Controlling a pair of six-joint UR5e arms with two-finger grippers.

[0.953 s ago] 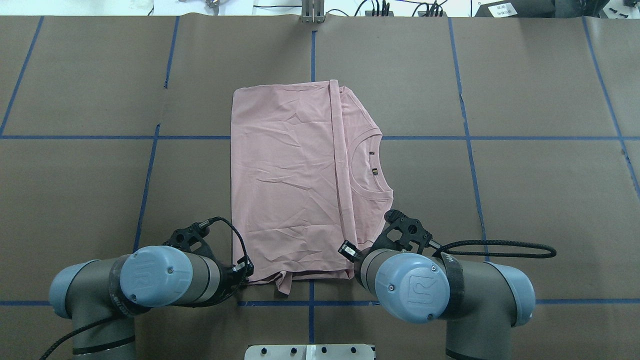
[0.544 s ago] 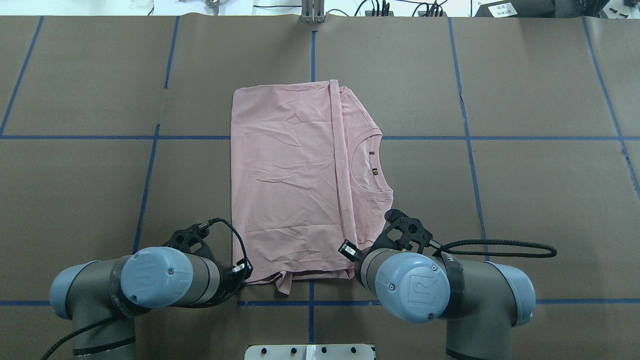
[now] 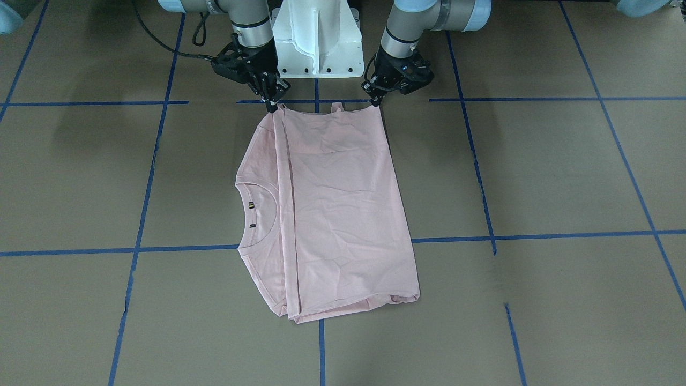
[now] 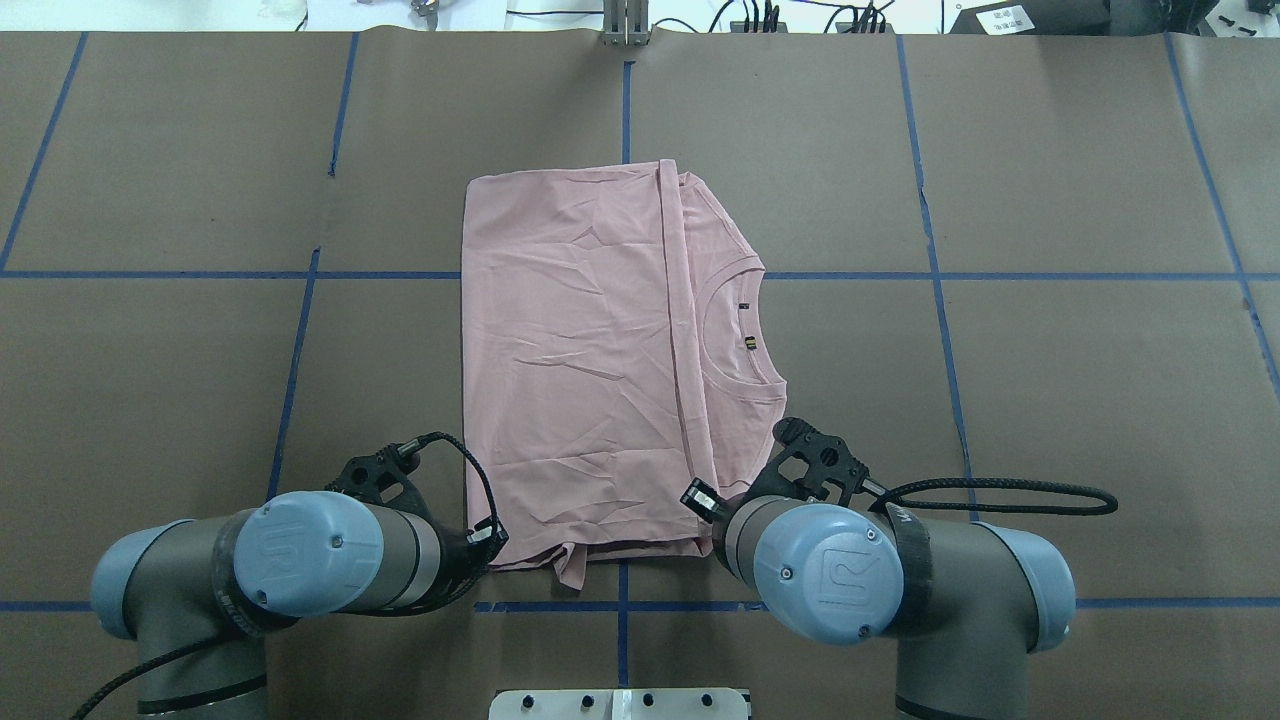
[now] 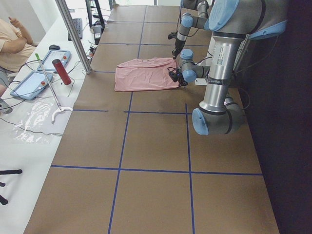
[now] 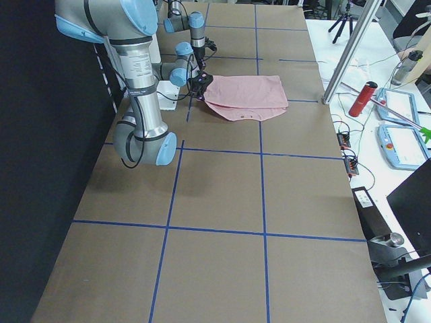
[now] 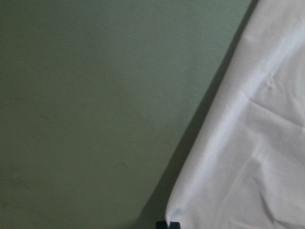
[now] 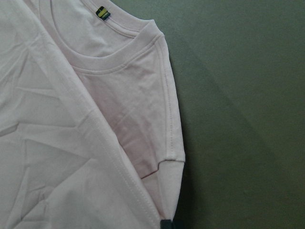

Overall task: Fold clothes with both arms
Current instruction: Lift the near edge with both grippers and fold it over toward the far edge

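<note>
The pale pink T-shirt lies flat on the brown table, folded lengthwise, with its collar toward the robot's right. The print is hidden. In the front view my left gripper sits at the shirt's near corner on the view's right, and my right gripper at the near corner on the view's left. Both look shut, pinching the near hem. In the left wrist view the gripper meets the cloth's corner. The right wrist view shows the gripper at the shoulder-side corner.
The white pedestal base stands just behind the grippers. Blue tape lines cross the table. A metal post, a red bottle and tablets sit along the far side by the operator.
Both arms have shifted very slightly upward. The shirt's near hem has barely moved.
</note>
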